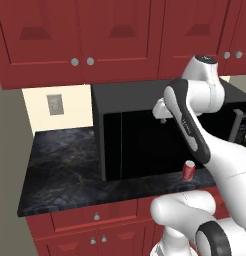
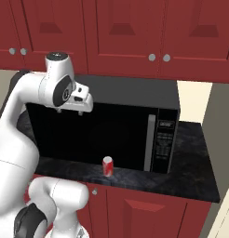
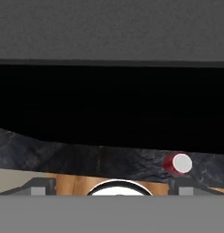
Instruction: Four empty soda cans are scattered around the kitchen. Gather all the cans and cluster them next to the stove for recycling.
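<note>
**Open hand high in front of the microwave, one red can below**

The gripper (image 2: 70,112) hangs at left of centre in the right base view, its jaws spread wide with nothing between them, level with the upper part of the microwave (image 2: 135,135) door and well above the counter. In the hand view the soda can (image 3: 177,164) appears at lower right, seen from above, silver top up. It stands upright on the black marbled countertop (image 1: 65,175), just in front of the microwave door, near the counter's front edge. Dark red cabinets (image 1: 85,35) run along the top of both base views.
</note>
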### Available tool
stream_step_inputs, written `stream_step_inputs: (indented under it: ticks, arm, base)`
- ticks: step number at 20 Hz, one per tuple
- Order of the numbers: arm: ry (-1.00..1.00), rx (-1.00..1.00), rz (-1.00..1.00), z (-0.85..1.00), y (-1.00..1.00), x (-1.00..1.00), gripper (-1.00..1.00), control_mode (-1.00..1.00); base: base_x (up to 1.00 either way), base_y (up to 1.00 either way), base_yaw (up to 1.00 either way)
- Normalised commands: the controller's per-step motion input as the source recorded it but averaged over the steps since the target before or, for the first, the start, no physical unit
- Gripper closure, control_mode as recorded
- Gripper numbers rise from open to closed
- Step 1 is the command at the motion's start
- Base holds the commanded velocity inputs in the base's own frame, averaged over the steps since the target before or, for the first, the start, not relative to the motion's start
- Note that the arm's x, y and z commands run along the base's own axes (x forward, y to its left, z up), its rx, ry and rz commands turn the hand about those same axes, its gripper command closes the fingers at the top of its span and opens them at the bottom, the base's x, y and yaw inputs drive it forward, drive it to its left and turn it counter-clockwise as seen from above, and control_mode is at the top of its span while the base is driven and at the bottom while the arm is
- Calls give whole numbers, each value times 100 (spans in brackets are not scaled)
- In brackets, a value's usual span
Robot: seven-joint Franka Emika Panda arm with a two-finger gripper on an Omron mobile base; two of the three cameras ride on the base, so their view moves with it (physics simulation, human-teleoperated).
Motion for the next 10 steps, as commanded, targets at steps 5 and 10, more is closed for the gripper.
stream_step_inputs:
  ticks: [5, 10]
  arm:
    - [0, 0, -2, -3, -7, -32, -100, -100]
    - [0, 0, -4, -1, -14, -33, -100, -100]
  base:
    - [0, 0, 0]
    - [0, 0, 0]
